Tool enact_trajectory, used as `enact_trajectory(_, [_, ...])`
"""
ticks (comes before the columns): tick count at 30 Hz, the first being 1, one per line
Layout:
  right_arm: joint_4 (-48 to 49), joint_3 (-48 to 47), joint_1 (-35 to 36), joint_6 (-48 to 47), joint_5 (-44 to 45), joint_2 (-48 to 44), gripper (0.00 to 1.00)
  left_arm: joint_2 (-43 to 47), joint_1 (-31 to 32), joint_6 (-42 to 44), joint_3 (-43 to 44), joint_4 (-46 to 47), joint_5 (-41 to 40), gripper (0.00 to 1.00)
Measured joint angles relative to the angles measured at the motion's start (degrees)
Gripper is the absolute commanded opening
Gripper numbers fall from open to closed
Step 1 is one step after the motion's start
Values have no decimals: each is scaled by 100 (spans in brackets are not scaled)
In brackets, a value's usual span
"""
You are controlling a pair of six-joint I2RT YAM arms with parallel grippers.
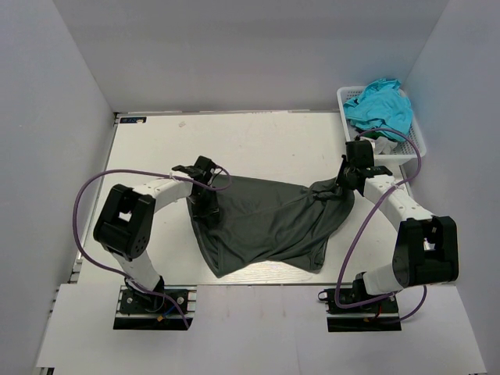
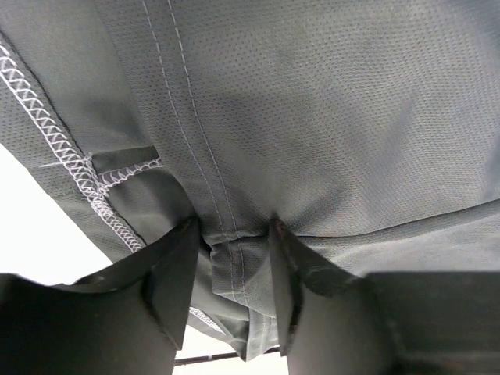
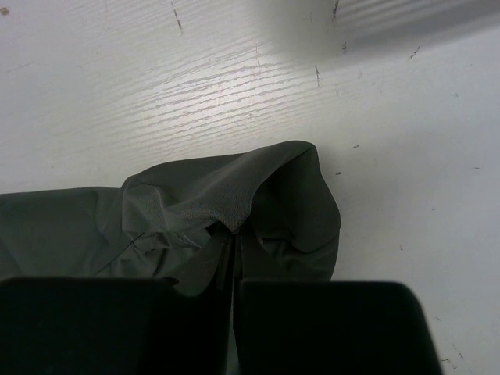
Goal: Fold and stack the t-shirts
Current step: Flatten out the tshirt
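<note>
A dark charcoal-grey t-shirt [image 1: 266, 223] lies spread between my two grippers on the middle of the white table [image 1: 258, 137], its lower part reaching toward the near edge. My left gripper [image 1: 207, 205] is closing on the shirt's left end; in the left wrist view a bunched, stitched hem [image 2: 234, 266] fills the gap between the fingers [image 2: 176, 273]. My right gripper [image 1: 341, 186] is shut on a fold at the shirt's right end [image 3: 234, 215], just above the table. A turquoise t-shirt [image 1: 380, 105] lies crumpled in the basket.
A white plastic lattice basket [image 1: 344, 98] stands at the back right corner, close behind my right arm. Grey walls enclose the table at the left, back and right. Purple cables loop off both arms.
</note>
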State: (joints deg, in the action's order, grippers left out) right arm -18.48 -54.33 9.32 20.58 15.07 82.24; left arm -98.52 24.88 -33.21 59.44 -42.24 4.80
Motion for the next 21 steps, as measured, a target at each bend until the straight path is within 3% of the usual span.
enact_trajectory(11, [-2, 0, 0, 0, 0, 0, 0, 4, 61, 9, 103, -160, -120, 1])
enact_trajectory(21, [-9, 0, 0, 2, -2, -2, 0, 505, 74, 22, 289, -291, -184, 0])
